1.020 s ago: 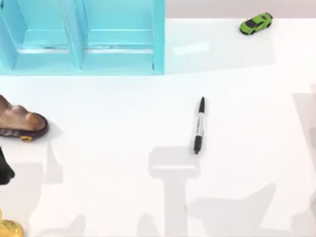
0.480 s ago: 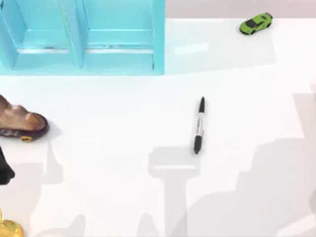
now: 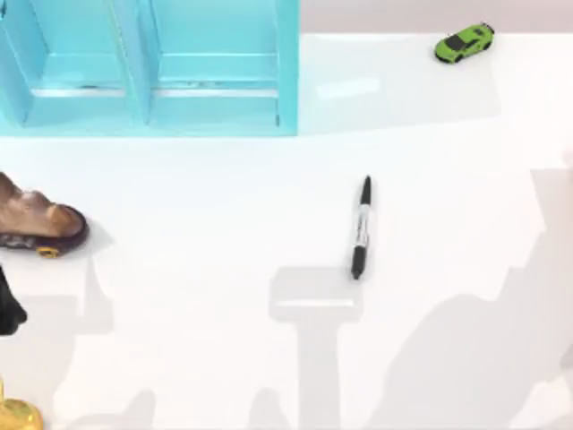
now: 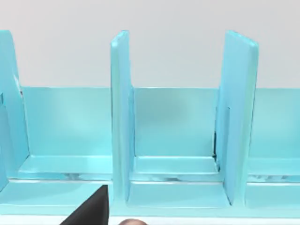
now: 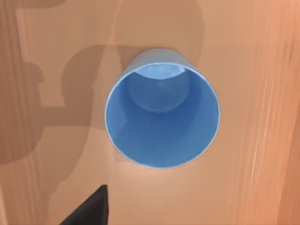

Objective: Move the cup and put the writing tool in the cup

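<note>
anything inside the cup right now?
Nothing: the right wrist view looks down into the cup and shows bare blue walls and floor. The marker lies flat on the white table.

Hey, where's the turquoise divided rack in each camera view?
Top view: the turquoise plastic divided rack stands at the table's far left, at the picture's upper edge.
Left wrist view: the rack is seen front-on, running across the width.
Right wrist view: looks down into the round light-blue plastic cup on a brown surface.
Shared landmark: the rack's upright dividers.
</note>
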You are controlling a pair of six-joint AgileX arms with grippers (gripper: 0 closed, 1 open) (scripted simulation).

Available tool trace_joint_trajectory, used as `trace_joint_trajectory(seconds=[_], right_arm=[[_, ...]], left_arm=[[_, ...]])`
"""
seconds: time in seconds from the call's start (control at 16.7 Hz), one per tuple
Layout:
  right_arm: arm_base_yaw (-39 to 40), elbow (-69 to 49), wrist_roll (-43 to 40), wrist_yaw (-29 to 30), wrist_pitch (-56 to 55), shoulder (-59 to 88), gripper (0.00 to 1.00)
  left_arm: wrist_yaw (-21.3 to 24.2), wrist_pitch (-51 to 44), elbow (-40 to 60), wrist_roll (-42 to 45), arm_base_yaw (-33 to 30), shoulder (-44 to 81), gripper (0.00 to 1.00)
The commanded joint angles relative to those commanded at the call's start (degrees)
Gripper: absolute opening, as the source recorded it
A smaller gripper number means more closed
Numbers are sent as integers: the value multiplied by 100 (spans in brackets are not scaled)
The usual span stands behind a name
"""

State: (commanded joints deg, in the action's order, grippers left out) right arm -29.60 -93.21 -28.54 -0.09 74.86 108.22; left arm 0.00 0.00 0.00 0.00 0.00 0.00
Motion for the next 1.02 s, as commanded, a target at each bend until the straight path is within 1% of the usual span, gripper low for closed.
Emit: trace_joint_trajectory(seconds=[0.3, 0.42, 0.78, 1.02], right_arm=[[24, 106, 14, 1, -105, 6, 100], [23, 381, 23, 0, -429, 70, 100], [41, 1531, 37, -2, -1967, 406, 100], [22, 1689, 29, 3, -2153, 464, 100]], left_arm=[[0, 0, 0, 0, 0, 0, 100], [0, 0, 0, 0, 0, 0, 100], [0, 0, 0, 0, 0, 0, 100], [0, 0, 0, 0, 0, 0, 100]])
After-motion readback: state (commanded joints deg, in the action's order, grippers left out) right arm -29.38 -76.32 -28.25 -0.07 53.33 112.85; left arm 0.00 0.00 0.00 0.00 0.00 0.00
